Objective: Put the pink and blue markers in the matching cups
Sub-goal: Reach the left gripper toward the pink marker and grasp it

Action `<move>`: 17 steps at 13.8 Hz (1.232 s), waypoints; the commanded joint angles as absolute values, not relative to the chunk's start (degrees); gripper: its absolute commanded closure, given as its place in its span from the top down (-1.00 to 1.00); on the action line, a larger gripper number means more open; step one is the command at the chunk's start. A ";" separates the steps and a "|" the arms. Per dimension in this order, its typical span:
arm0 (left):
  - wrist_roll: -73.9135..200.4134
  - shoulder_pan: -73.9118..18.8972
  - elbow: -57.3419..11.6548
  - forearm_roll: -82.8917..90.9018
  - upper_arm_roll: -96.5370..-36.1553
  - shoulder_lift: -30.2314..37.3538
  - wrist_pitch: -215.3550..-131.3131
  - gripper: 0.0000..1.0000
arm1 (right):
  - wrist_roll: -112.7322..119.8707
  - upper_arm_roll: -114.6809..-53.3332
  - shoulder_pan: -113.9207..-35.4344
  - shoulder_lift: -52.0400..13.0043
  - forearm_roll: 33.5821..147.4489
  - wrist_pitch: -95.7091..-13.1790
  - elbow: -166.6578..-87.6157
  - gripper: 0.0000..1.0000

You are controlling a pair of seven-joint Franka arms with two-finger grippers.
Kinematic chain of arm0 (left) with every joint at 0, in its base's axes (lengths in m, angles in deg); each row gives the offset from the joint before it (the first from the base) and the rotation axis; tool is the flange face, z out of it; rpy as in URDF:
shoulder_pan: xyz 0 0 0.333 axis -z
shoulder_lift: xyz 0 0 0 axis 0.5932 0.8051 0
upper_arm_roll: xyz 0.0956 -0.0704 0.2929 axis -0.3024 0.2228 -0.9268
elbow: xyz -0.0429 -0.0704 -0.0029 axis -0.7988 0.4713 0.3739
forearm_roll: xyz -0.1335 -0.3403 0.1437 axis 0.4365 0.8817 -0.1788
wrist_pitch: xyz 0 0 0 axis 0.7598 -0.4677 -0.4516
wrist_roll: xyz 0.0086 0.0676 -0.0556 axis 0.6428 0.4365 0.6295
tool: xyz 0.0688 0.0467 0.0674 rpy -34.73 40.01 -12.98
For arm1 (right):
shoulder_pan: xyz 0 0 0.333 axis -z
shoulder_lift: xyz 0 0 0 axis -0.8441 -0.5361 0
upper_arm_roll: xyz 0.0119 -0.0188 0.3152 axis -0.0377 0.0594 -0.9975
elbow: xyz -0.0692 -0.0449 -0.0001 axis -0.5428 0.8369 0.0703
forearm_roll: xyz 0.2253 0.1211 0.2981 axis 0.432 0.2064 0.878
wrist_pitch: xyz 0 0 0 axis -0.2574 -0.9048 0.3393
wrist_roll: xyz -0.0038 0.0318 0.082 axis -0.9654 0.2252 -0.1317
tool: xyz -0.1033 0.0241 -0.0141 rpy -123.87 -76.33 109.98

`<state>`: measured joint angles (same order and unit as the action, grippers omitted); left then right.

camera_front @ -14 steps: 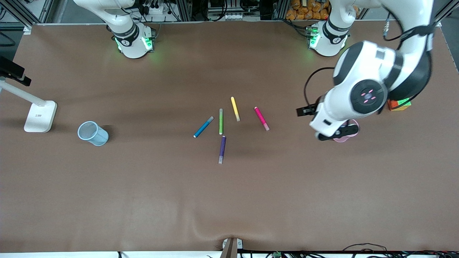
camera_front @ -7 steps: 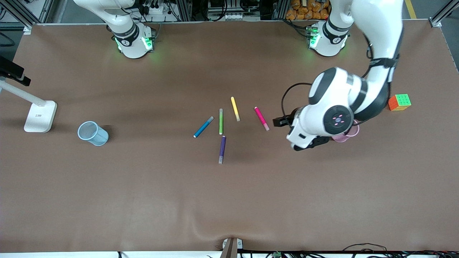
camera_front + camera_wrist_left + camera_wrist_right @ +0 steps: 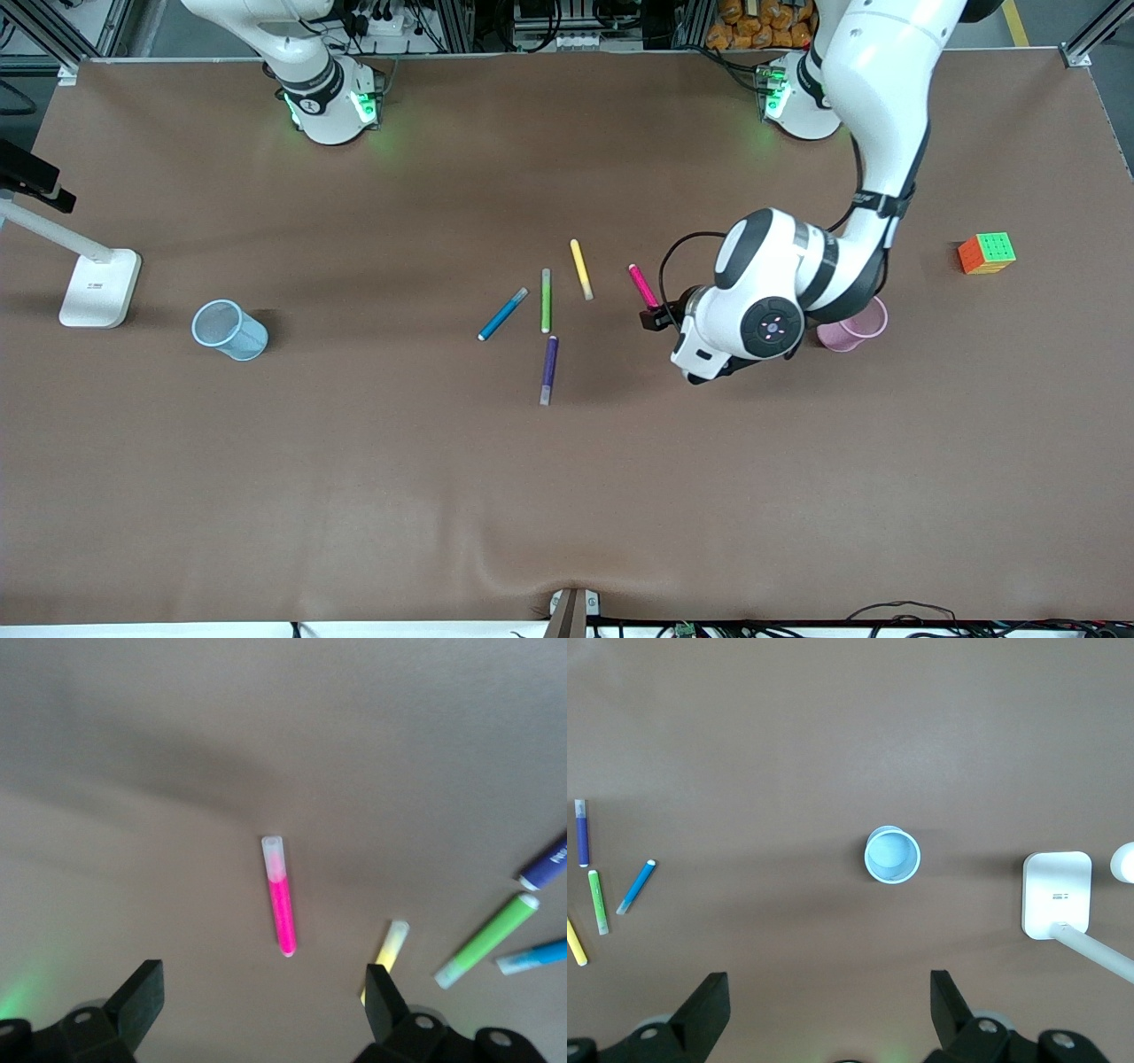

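Left gripper, jaws apart, hovers over the pink marker beside the yellow one; next, descend and pinch. Right gripper waits, jaws apart.

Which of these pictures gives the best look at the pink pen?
The left wrist view: the pink marker lies whole on the table, clear cap and all, under the open left gripper. In the front view that arm covers its cap end. The right wrist view does not show it.
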<state>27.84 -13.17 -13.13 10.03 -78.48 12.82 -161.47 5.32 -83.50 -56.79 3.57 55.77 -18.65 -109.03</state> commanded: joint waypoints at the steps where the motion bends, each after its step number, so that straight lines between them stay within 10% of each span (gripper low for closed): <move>1: 25.68 -11.78 -14.54 11.18 -78.87 13.62 -163.83 1.00 | 5.09 -84.18 -55.56 3.51 56.31 -18.19 -108.71 1.00; 17: 23.03 -9.49 -23.24 16.90 -78.87 17.58 -173.86 1.00 | 5.09 -84.18 -55.29 3.51 56.39 -18.10 -108.80 1.00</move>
